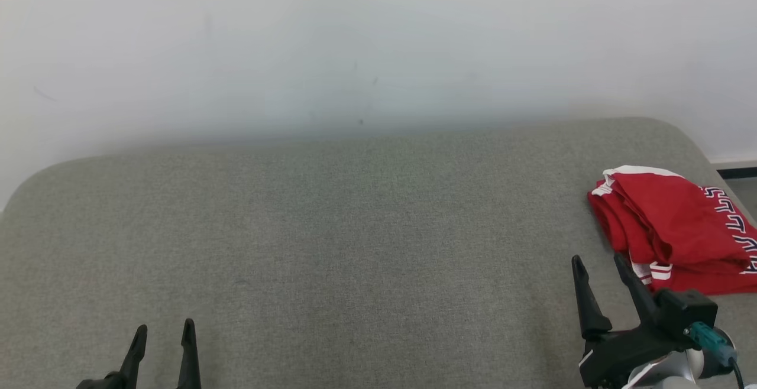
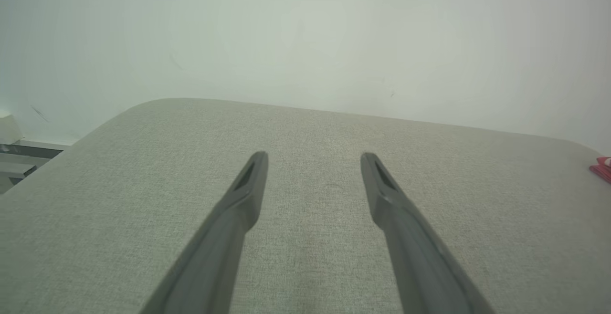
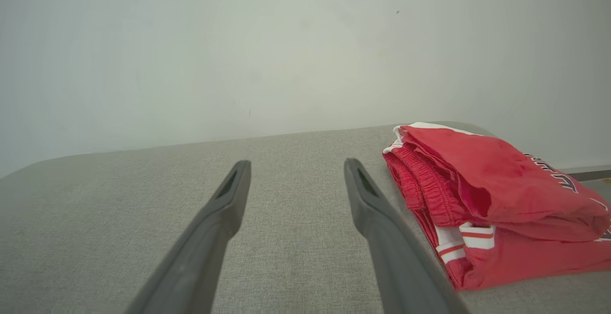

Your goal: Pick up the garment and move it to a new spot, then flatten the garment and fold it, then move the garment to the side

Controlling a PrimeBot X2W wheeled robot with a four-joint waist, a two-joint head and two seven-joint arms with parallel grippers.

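Your red garment [image 1: 674, 229] lies folded in a compact stack at the far right of the grey fabric-covered worktop [image 1: 355, 229], close to its rounded right corner, with its right side cut off by the edge of the head view. In the right wrist view you can see the garment [image 3: 501, 194] in layers: a gathered elastic waistband [image 3: 425, 185] faces the left side of the stack, white trim runs along the top edge, a white band with red stripes sits at the lower front, and dark lettering [image 3: 558, 178] runs along the right side. Your right gripper [image 1: 597, 259] is just beside the garment's near left corner, jaws spread apart and holding nothing; along its own view the right gripper [image 3: 297, 162] points over bare fabric, the stack lying off its right finger. Your left gripper [image 1: 164, 325] sits low at the left, well apart from the garment, jaws likewise released and empty [image 2: 313, 156], and from there you catch a sliver of red [image 2: 602, 168] at the right edge. A plain white wall [image 1: 355, 40] stands behind the worktop.
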